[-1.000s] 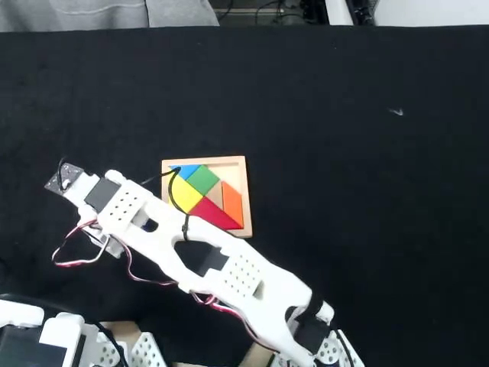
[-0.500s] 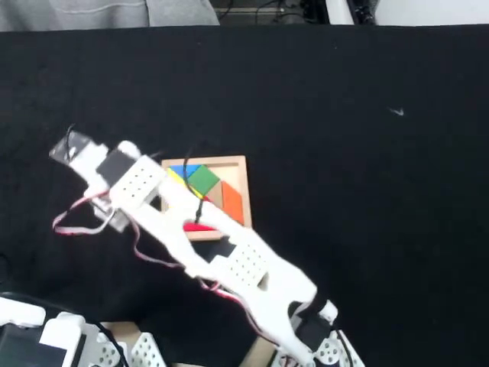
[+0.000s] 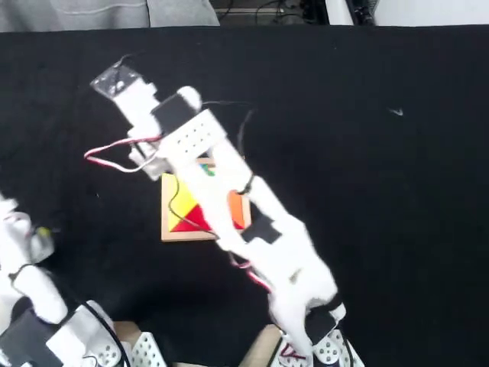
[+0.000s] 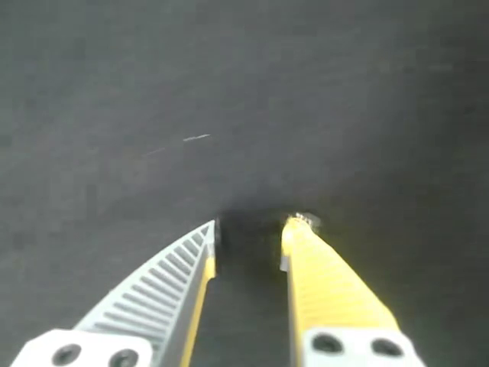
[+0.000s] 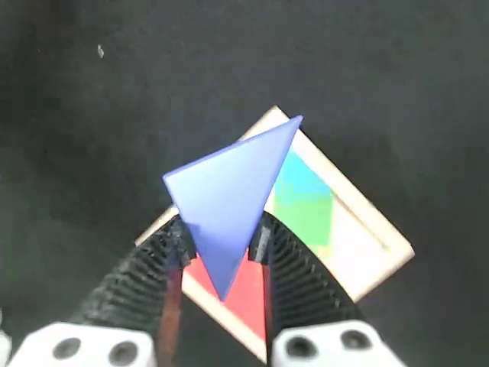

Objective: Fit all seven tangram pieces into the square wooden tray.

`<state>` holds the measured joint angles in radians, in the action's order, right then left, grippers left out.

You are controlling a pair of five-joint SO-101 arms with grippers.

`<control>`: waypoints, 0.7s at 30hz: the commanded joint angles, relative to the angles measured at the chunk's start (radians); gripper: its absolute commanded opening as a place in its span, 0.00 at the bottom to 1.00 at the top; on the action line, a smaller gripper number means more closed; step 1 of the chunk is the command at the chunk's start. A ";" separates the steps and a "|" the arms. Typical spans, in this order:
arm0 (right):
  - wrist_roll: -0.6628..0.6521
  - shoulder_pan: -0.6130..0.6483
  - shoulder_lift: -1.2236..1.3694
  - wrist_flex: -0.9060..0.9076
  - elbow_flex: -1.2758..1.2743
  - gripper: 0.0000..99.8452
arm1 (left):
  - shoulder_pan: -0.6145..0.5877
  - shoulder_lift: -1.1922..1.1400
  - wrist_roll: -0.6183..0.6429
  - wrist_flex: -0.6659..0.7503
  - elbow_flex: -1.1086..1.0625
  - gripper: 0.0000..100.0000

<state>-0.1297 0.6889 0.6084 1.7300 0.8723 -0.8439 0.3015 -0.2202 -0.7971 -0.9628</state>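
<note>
**Tangram triangle [image 5: 229,191] clenched in the right gripper [image 5: 220,229] above the part-filled wooden tray [image 5: 378,225]**

At the near edge of the black cloth table [image 3: 397,191], the left arm [image 3: 34,302] is sitting folded at the left corner. Its wrist camera is looking down on the left gripper [image 4: 256,229] over bare black cloth. The two fingers are standing slightly apart with nothing between them.

A little farther in, the wooden tray is lying flat on the cloth. The right arm [image 3: 260,237] is stretching from its base at the near edge diagonally across the tray toward the far left, covering the tray's middle. Past the arm, a yellow triangle [image 3: 181,200] is showing at the tray's left side. A red triangle [image 3: 192,222] is lying just nearer and touching the yellow one. An orange piece [image 3: 238,212] is lying at the right side, and a sliver of a green square [image 3: 208,170] is peeking out at the far side.

In the right wrist view, the red triangle, the green square and a light blue piece [image 5: 302,183] are sitting flush in the tray. A patch of bare wood is showing beside the green square.

Farthest out, the right gripper is hanging beyond the tray's far left corner, raised off the cloth. It is gripping the blue tangram triangle by one corner. The broad end is sticking out past the fingertips.
</note>
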 commanded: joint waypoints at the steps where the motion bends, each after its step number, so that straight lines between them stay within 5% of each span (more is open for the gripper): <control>1: -0.060 -0.038 -0.272 0.031 -0.252 0.01 | 0.205 0.037 0.118 -0.002 0.021 0.15; 13: -0.247 -0.170 -0.657 -0.537 -1.164 0.01 | 0.590 0.037 0.178 -0.012 0.108 0.15; 21: -0.264 -0.215 -0.615 -0.701 -1.277 0.01 | 0.702 0.038 0.180 -0.011 0.122 0.15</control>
<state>-0.3798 0.5171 0.0100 1.0610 -0.4012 -0.1826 0.3076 -0.0529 -0.8002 -0.9014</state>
